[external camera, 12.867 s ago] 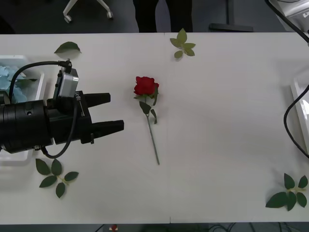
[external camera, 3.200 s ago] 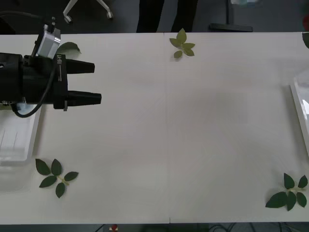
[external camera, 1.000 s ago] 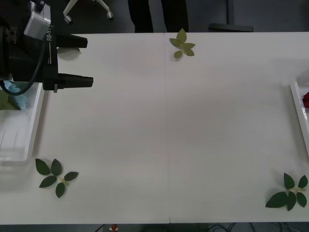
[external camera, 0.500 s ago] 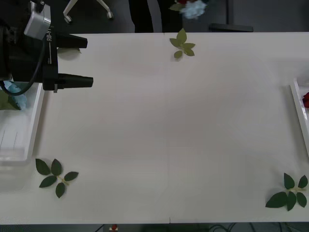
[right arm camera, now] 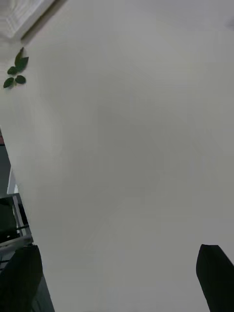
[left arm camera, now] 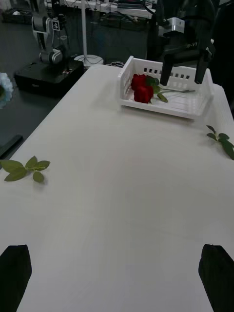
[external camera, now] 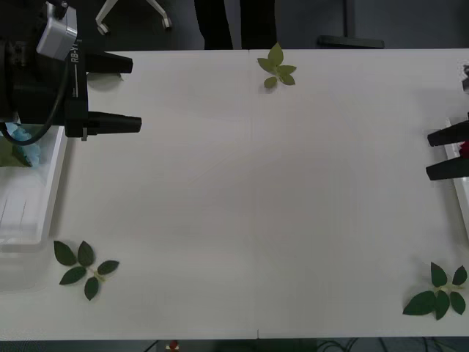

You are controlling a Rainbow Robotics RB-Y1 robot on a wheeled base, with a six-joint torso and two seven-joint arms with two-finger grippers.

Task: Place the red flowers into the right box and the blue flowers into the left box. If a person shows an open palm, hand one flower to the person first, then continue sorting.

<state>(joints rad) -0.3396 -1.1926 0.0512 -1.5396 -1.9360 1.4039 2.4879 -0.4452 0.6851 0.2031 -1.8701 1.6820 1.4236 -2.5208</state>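
Note:
My left gripper hangs open and empty at the table's far left, beside the left box, where a blue flower lies. At the right edge my right gripper stands open and empty, over the right box. The left wrist view shows that box holding red flowers, with the right gripper just above them. A pale blue flower head pokes in beyond the table's far side. A person's dark legs stand behind the table; the open palm is out of view.
Loose leaf sprigs lie at the far middle, the near left and the near right of the white table. A chair base stands behind it. The right wrist view shows one leaf sprig.
My right gripper has come into the front view at the right edge. The blue flower seen past the far edge half a second ago is gone from that view. The left arm has not moved.

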